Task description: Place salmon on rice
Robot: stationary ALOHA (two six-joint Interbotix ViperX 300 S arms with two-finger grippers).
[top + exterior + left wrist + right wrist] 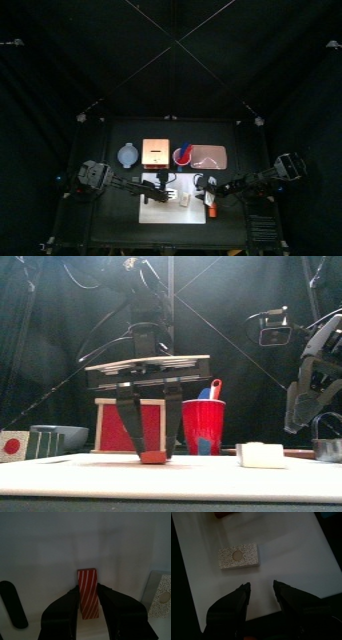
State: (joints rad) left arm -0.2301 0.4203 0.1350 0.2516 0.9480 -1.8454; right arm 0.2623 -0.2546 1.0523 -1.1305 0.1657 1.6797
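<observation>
The salmon (87, 592), a small red-orange striped oblong, lies flat between my left gripper's jaws (88, 604). In the front view the left gripper (151, 452) hangs straight down, shut on the salmon (152, 457), which is on the white mat (80, 471). The rice (262, 455), a white speckled block, lies on the mat to the right of it, apart. The rice also shows in the right wrist view (238, 556) with a round mark on top. My right gripper (261, 592) is open and empty above the mat, short of the rice.
Behind the mat stand a red cup (203, 426), a red box (118, 426) and a pale orange board (156, 152). A bowl (127, 155) is at the back left. A thin black oblong slot is cut through the mat near the salmon.
</observation>
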